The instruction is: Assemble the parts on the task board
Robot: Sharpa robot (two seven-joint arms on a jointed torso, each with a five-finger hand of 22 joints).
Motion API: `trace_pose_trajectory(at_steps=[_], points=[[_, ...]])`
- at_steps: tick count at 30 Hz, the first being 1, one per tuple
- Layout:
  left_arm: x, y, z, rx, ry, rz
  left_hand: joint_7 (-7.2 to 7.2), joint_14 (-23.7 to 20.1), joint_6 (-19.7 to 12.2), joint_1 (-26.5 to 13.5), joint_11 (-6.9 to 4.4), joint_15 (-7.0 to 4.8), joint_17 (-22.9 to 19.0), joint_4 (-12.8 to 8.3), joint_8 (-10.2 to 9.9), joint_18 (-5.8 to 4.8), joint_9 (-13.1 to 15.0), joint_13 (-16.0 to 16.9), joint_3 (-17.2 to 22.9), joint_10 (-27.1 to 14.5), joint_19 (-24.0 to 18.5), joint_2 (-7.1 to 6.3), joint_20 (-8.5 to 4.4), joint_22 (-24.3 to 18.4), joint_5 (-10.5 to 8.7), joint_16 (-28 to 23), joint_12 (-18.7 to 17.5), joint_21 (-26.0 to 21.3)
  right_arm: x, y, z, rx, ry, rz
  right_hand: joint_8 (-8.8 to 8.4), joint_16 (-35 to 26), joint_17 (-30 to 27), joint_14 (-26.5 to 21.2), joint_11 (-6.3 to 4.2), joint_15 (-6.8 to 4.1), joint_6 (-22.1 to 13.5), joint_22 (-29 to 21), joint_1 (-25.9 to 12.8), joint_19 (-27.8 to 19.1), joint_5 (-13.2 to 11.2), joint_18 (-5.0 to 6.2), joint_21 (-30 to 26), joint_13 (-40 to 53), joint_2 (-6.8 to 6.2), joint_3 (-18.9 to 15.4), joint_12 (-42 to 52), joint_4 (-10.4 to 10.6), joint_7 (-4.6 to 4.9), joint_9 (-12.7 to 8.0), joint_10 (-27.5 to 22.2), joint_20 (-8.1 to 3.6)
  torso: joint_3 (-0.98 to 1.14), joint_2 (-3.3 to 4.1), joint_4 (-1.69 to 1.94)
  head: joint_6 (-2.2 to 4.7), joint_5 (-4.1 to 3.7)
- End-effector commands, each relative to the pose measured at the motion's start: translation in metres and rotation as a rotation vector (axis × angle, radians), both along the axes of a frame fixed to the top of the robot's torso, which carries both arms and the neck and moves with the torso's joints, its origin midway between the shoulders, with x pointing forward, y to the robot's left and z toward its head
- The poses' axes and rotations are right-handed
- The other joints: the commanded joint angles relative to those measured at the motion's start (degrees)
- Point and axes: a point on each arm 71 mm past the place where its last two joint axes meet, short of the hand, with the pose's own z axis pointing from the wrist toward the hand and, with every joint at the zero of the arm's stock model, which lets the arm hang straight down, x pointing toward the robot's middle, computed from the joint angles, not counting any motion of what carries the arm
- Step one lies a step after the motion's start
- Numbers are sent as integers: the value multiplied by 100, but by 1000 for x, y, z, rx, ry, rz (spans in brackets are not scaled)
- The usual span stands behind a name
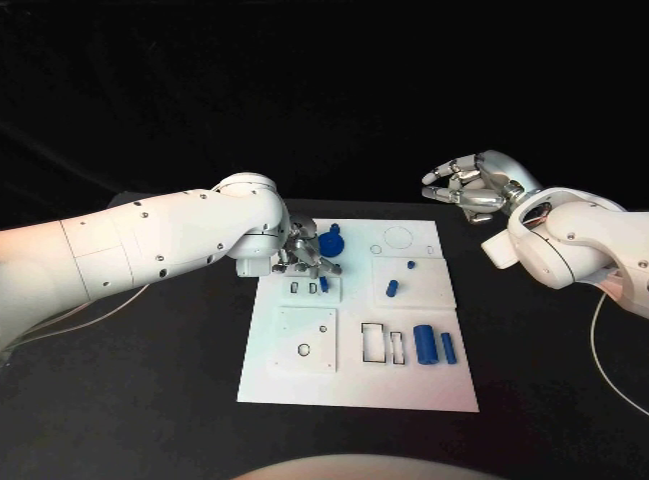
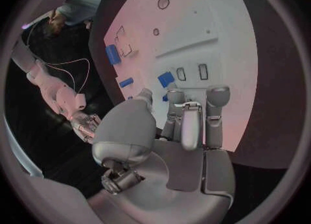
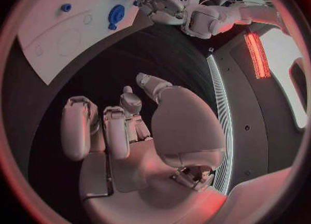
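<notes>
Over the task board [image 1: 356,385] far-left corner the left hand [image 1: 304,255] is hovering, fingers part open above a small blue part [image 1: 324,284], while the right hand [image 1: 473,184], half-curled and empty, is sitting off the board.

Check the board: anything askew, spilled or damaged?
Nothing stands out. The task board lies flat and looks intact, loose blue parts lie on it, the left hand works over its far end, and the right hand hangs off it, holding nothing.

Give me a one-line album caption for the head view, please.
Left hand works over the white task board among blue parts; right hand waits off it.
</notes>
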Motion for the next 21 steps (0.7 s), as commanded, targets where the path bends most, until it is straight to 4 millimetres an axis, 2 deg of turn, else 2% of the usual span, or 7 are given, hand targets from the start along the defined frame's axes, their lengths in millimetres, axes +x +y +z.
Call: trace_pose_trajectory(at_steps=[1,13,21], points=[[-2,-3,-2,10,40,-23,-7,173,-42,54,1,23,277,2,-25,-31,-7,-3,-24,-54,-58,-17,4,-13,4,-32,-36,-42,0,0,0,-6,-6,-6,20,-1,1048,452,-11,-25,-50,1,-20,19,14,63,-35,-5,-51,-24,-24,6,-9,7,-42,-42,3,5,2,-6,-8],[-2,1,-7,27,55,-20,-2,174,-42,53,7,29,287,4,-33,-36,-8,9,-22,-55,-50,5,10,9,3,-29,-30,-34,0,-1,0,-7,-4,-8,23,-5,1042,450,-10,-25,-52,-4,-25,17,20,64,-40,-16,-51,-25,-32,10,-7,8,-51,-42,-4,7,15,-43,-6],[-1,0,-8,30,60,-23,0,175,-40,54,9,31,292,4,-36,-35,-8,15,-20,-53,-53,18,13,8,4,-27,-25,-36,0,1,-1,-7,-3,-5,23,-5,1042,450,-10,-25,-52,-4,-25,17,20,64,-40,-16,-51,-25,-32,10,-7,8,-51,-42,-4,12,5,-72,5]])
